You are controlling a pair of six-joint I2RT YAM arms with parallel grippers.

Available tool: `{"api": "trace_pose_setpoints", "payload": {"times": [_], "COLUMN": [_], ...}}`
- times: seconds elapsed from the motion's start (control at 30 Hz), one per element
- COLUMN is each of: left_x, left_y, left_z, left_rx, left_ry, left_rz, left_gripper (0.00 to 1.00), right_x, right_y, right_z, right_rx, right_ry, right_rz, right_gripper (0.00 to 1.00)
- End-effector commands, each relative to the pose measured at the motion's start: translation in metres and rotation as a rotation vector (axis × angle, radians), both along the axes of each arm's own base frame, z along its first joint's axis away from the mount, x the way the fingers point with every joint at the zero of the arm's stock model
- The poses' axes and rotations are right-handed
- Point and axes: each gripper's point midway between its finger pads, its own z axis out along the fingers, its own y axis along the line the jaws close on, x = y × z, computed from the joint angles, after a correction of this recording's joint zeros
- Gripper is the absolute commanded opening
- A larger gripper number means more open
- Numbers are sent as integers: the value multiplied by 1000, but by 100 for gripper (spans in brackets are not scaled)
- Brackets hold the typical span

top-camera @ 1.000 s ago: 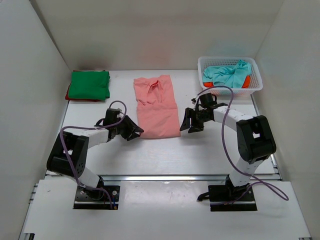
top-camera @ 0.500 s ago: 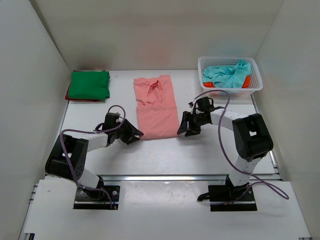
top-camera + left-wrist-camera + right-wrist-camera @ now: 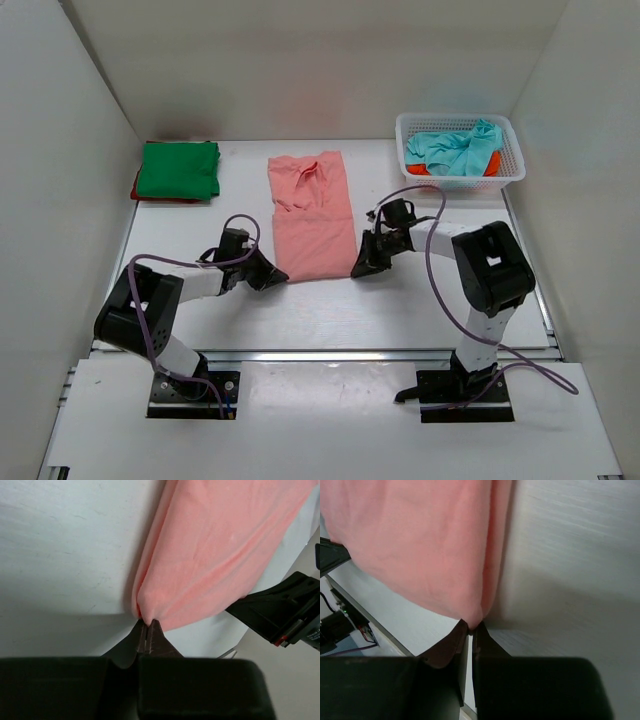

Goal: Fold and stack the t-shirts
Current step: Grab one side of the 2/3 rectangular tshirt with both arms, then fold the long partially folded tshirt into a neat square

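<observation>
Left gripper (image 3: 272, 280) and right gripper (image 3: 357, 270) had advanced and closed, each pinching a near corner of the pink shirt (image 3: 312, 225). Fold judged ready to begin.

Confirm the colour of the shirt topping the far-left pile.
The shirt is green; top external view shows it best.

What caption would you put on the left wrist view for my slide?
Left gripper shut on a corner of the salmon pink t-shirt on the white table.
</observation>
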Motion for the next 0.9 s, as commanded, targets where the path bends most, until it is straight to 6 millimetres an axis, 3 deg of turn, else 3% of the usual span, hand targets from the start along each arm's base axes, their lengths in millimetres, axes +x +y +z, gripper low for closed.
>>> {"api": "trace_pose_setpoints", "payload": {"times": [0.0,0.07,0.1,0.13,0.17,0.2,0.27,0.3,0.37,0.4,0.5,0.63,0.73,0.77,0.87], "left_x": [-1,-16,-31,-44,-54,-78,-100,-121,-147,-158,-182,-198,-198,-200,-182], "left_y": [1,3,8,8,13,18,22,28,33,34,29,17,14,16,9], "left_z": [1,1,-6,-4,-1,-10,3,-4,7,6,24,57,84,83,122], "left_rx": [38,48,66,66,66,78,47,52,23,20,-66,-195,-215,-187,-152], "left_ry": [-18,-4,40,58,57,115,94,154,160,175,191,162,140,159,76], "left_rz": [-14,-48,-60,-78,-77,-100,-108,-113,-108,-114,-90,-100,-142,-165,-226], "left_gripper": [0,0,0,0,0,0,0,0,0,0,0,0,0,0,0], "right_x": [-9,-36,-40,-57,-67,-87,-125,-138,-174,-185,-224,-250,-250,-247,-240], "right_y": [3,1,-2,-6,-5,-7,-14,-12,-19,-16,-23,-28,-31,-30,-25], "right_z": [-2,-6,0,-6,5,7,8,19,19,30,37,53,71,79,97], "right_rx": [-32,-38,-41,-45,-34,-29,-18,0,5,40,104,173,212,231,251], "right_ry": [-15,38,24,68,52,68,117,109,156,143,207,247,243,229,219], "right_rz": [21,41,39,43,62,83,114,138,161,181,184,176,154,161,168], "right_gripper": [0,0,0,0,0,0,0,0,0,0,1,0,0,0,0]}}
